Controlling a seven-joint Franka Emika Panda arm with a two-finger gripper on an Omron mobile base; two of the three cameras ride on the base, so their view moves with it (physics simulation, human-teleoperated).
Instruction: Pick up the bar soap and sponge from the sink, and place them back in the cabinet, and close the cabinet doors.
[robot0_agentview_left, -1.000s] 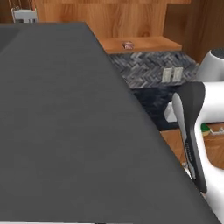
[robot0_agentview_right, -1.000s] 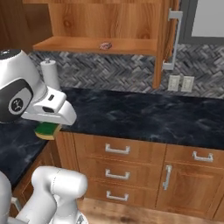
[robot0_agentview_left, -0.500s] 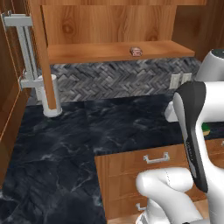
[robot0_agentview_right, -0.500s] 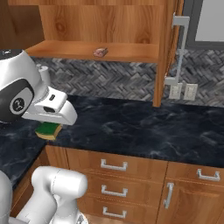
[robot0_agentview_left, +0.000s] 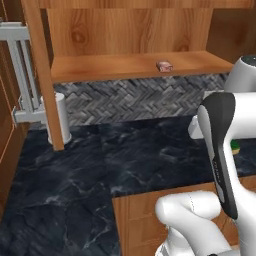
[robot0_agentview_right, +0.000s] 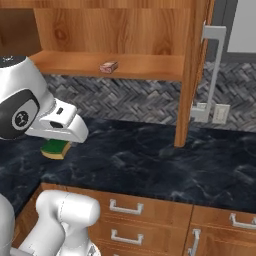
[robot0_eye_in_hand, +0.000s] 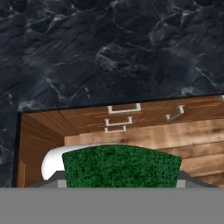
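A black marbled counter (robot0_agentview_left: 100, 165) runs beneath the open brown cabinet (robot0_agentview_left: 125, 30), backed by herringbone tile. At left in the left base view, one of the cabinet doors (robot0_agentview_left: 20, 85) stands swung out, its grey bar handle beside a white paper-towel roll (robot0_agentview_left: 59, 119). On the wooden shelf the bar soap (robot0_agentview_left: 164, 65) already rests, so the sponge is what remains. The gripper (robot0_agentview_right: 57, 142) carries the sponge (robot0_agentview_right: 56, 148) above the counter's edge, presumably on its way to that shelf. In the hand view the sponge's green face sits right between the fingertips, which are pinching it at both ends.
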